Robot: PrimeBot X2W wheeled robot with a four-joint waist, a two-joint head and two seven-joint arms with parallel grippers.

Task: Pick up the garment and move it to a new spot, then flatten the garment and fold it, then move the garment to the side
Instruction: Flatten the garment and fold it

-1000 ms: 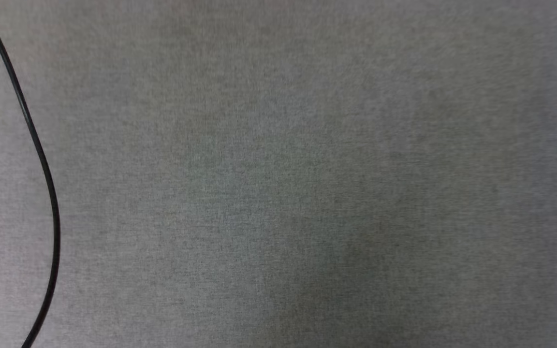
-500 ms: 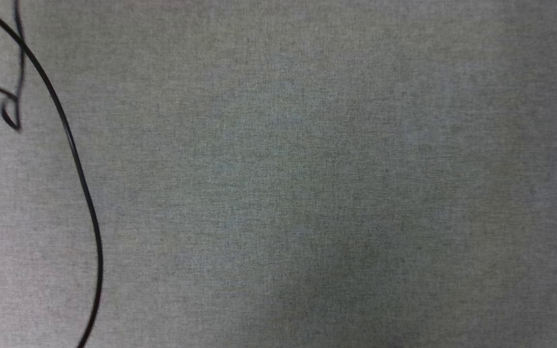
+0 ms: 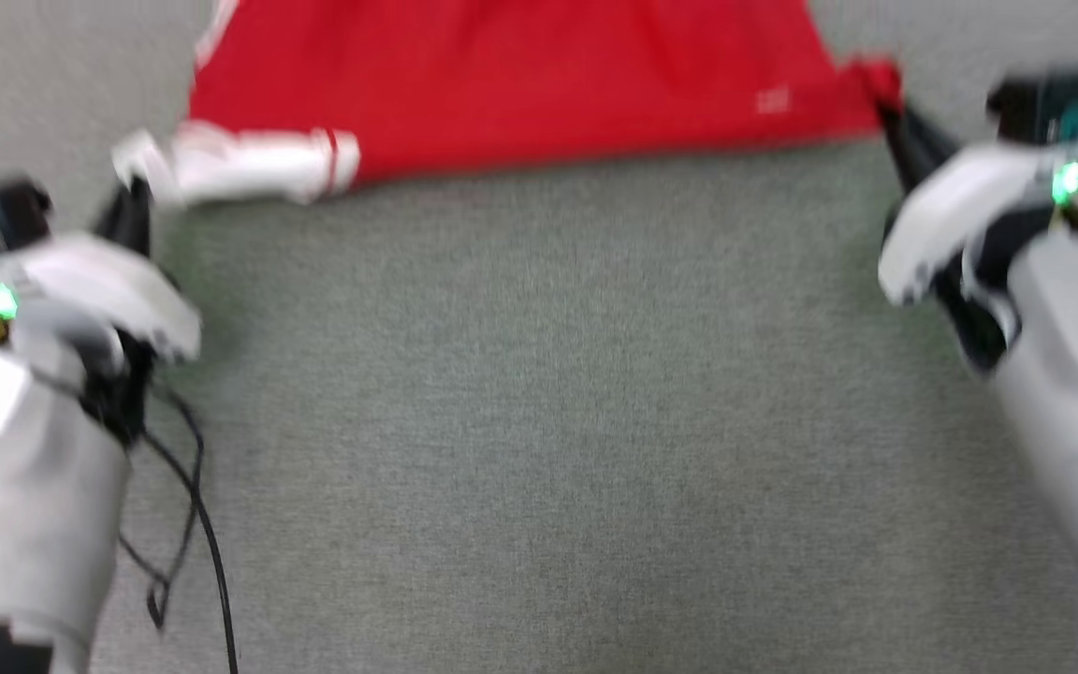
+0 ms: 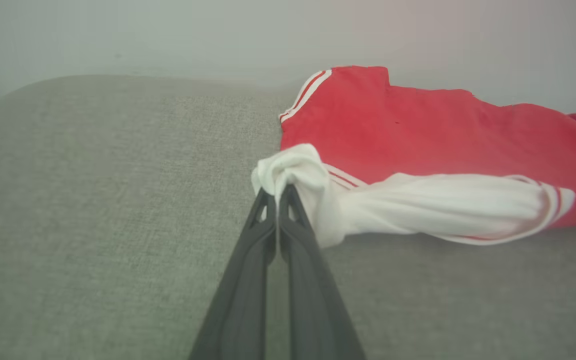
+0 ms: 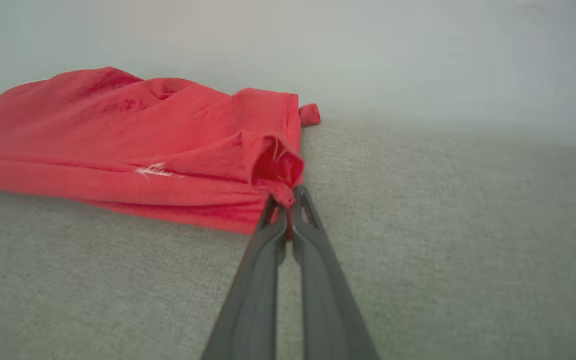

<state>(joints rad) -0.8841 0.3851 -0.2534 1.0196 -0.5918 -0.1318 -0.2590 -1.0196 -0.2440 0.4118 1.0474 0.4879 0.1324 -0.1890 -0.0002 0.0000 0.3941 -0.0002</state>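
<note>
Head view, from the left edge: pale left forearm with a green light, then the left pincer (image 3: 132, 211), dark fingers clenched on the bunched white sleeve end (image 3: 240, 167) of the garment (image 3: 520, 84). Under the forearm, a thin black cable (image 3: 207, 534) trailing over the grey cloth-covered counter (image 3: 539, 421). Further right, red jersey body. Lies flat along the top of the view, near edge almost straight. Shows a red stripe round the white cuff and a small white mark (image 3: 771, 100) close to the right-hand corner. At far right, the right pincer (image 3: 887, 110), clamped on that red corner and drawing it to a point. Blurred throughout.

Left wrist view: grey counter at left, then both long fingers pressed together at the tips, pinching a knot of white sleeve cloth. To their right, sleeve stretched sideways along the counter, red stripes near its far end. Behind it, red body, with white striped trim at its back left edge.

Right wrist view: at left, red cloth resting on the counter in loose ridges and folds, white mark on the near layer. At centre, fingers shut tight on a small tuck of the red corner, cloth curling open just above the tips. To the right, grey weave of the counter up to a pale wall.
</note>
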